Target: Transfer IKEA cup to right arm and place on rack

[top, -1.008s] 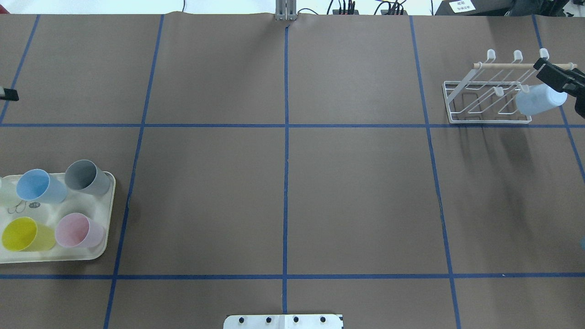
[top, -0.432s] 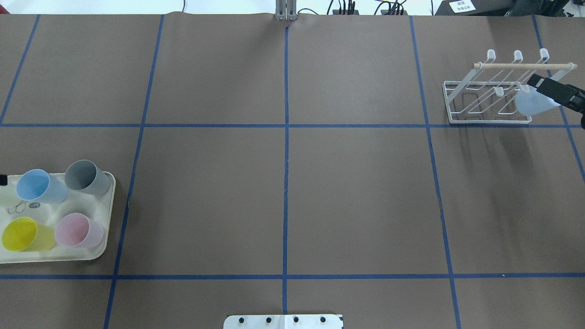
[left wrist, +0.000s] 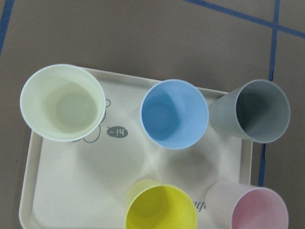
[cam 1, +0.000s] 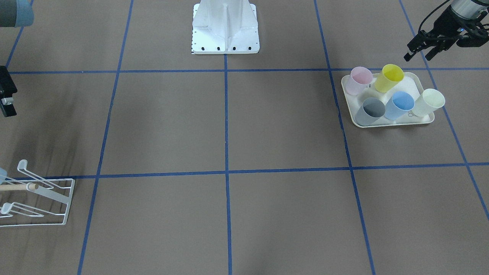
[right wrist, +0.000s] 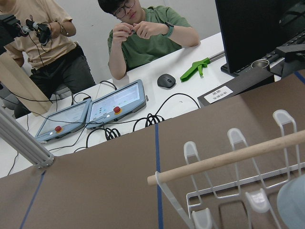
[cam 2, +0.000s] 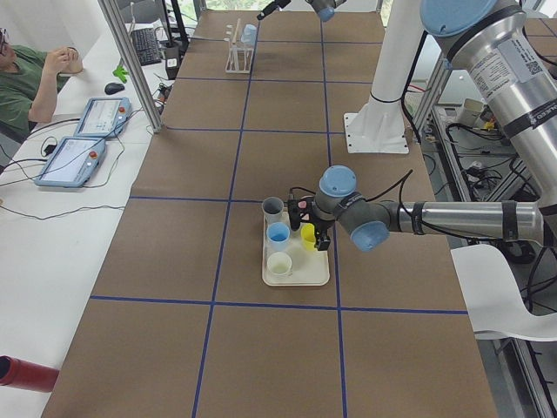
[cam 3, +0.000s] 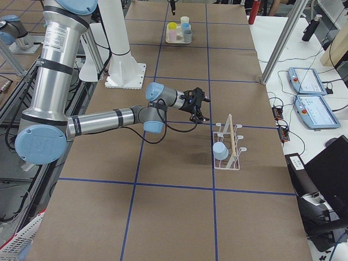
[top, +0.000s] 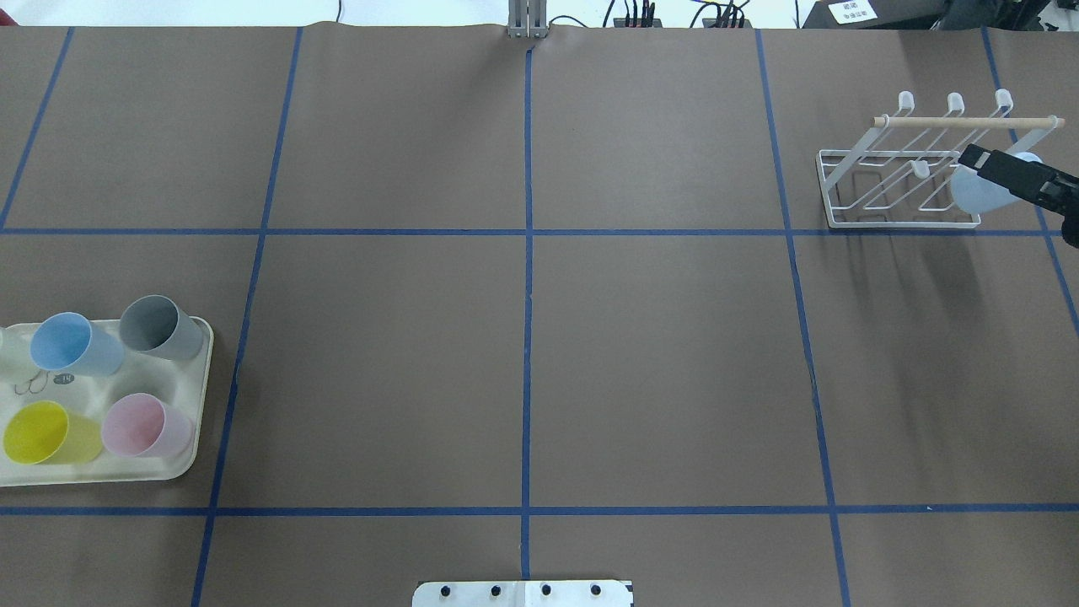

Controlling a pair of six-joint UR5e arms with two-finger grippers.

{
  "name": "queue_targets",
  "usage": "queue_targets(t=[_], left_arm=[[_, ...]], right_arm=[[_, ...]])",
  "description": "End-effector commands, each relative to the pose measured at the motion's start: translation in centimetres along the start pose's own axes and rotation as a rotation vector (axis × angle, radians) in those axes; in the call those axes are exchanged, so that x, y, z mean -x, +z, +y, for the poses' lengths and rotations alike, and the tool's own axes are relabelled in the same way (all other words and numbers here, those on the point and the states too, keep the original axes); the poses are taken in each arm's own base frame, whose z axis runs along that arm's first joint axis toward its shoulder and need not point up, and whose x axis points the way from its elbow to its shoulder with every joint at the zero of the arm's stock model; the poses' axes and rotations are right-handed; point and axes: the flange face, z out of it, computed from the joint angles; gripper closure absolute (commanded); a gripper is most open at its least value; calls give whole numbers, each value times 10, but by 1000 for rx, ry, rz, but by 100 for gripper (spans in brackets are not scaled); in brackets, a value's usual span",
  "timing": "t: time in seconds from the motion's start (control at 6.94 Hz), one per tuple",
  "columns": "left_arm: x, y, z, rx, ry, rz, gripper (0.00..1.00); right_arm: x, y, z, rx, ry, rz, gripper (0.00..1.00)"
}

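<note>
My right claw (top: 978, 160) hangs over the near end of the rack. The side view shows it apart from everything and carrying nothing. Its jaws are parted.

Just below it, the pale blue plastic IKEA cup (top: 976, 198) sits tilted on the end prong of the white wire drying rack with a light wooden rod (top: 961, 122). I judge the prong's slant is what keeps the cup there, so the placing looks done. The claw's height gives me room to back off without nudging it.

Well away, across the brown paper-covered counter (top: 657, 354), my left claw (cam 1: 418, 53) moves with fingers spread above the cream plastic tray (cam 1: 393, 123). Five coloured plastic cups (left wrist: 174, 114) stand on the tray. I read that as readiness for another pick.
</note>
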Motion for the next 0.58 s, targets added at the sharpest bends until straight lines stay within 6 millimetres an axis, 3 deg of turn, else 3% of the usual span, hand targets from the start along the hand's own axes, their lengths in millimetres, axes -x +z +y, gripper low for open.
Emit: queue_targets(t=[0.0,0.43], left_arm=[[8,28,-3,-5,11,-64,0],[0,34,-8,-4,11,-52,0]], right_arm=[[31,12,-3,31,106,-60,1],[71,24,-9,73,283,-135,1]])
